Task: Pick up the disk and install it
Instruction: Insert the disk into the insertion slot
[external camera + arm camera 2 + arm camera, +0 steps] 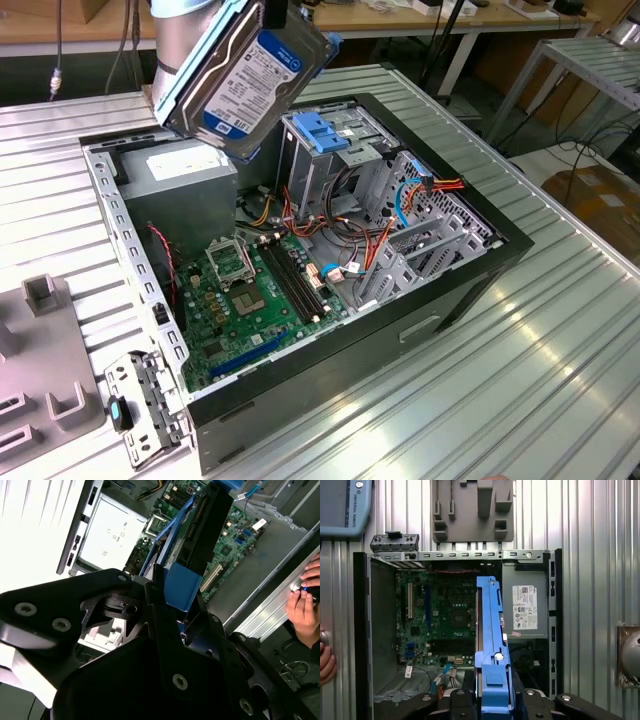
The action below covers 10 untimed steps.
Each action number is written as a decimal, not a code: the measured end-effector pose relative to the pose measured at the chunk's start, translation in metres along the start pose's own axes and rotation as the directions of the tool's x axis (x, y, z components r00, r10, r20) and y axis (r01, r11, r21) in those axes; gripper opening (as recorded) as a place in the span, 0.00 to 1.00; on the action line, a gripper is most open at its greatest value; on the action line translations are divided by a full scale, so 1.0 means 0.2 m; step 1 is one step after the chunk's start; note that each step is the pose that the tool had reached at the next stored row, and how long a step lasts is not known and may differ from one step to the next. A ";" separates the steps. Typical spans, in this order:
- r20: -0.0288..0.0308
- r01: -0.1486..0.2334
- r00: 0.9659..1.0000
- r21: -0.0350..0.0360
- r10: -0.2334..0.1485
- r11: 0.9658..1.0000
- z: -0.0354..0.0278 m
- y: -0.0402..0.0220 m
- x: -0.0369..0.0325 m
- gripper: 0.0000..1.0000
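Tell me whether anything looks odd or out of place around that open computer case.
A person's hand sits close beside the computer case while the gripper holds the disk tilted above it, which is odd for a robot's workspace. Nothing looks spilled or damaged.

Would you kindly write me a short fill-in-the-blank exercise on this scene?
The gripper holds the disk, whose rails are ___. The motherboard in the case is ___. A person's hand lies beside the ___.
Answers: blue; green; case.
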<state>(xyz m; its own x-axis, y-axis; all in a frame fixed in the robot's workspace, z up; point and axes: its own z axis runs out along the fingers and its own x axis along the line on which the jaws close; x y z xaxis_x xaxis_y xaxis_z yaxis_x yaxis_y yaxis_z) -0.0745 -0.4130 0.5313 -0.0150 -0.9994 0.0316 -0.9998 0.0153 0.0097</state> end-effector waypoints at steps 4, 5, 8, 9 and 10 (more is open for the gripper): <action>-0.004 0.000 1.000 0.000 0.000 1.000 0.002 -0.019 0.013 0.37; -0.006 0.000 1.000 0.000 0.000 1.000 0.002 -0.022 0.015 0.37; -0.008 0.000 1.000 0.000 0.000 1.000 0.005 -0.034 0.026 0.37; -0.009 0.000 1.000 0.000 0.000 1.000 0.006 -0.039 0.032 0.37; -0.009 0.000 1.000 0.000 0.000 1.000 0.008 -0.044 0.039 0.37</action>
<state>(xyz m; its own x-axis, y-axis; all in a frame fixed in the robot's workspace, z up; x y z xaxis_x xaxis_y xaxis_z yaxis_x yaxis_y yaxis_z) -0.0658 -0.4210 0.5299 -0.0151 -0.9991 0.0402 -0.9998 0.0155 0.0092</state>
